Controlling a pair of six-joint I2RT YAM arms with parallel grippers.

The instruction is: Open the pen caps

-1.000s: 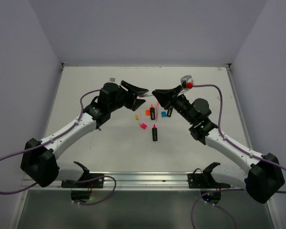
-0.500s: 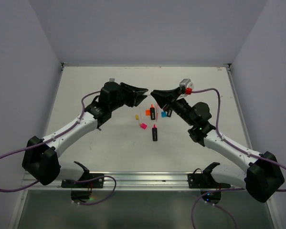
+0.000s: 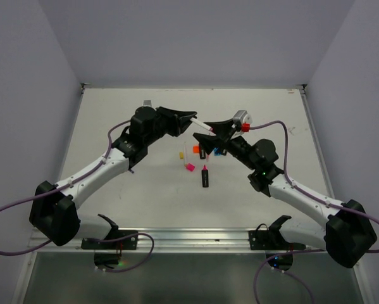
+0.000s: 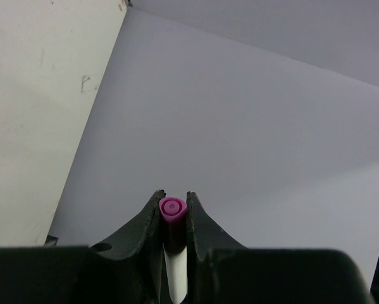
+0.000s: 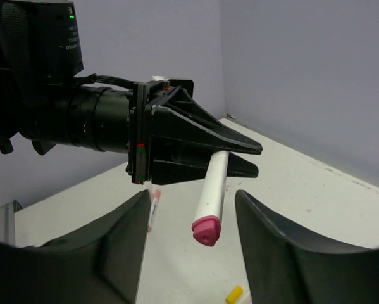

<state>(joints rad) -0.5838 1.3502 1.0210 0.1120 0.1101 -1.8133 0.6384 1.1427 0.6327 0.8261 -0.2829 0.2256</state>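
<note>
1 white pen (image 5: 216, 180) in left fingers (image 5: 195, 136) points its pink cap (image 5: 205, 230) rightward.

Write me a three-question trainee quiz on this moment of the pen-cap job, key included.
1. True or false: the left gripper is shut on the thin white plastic pen.
2. Multiple choice: around that pen's pink plastic cap, the right gripper has its jaws
A) shut on it
B) open on either side, not touching it
C) shut beside it
3. Short answer: is that cap on the pen or off it?

Key: 1 true; 2 B; 3 on.
</note>
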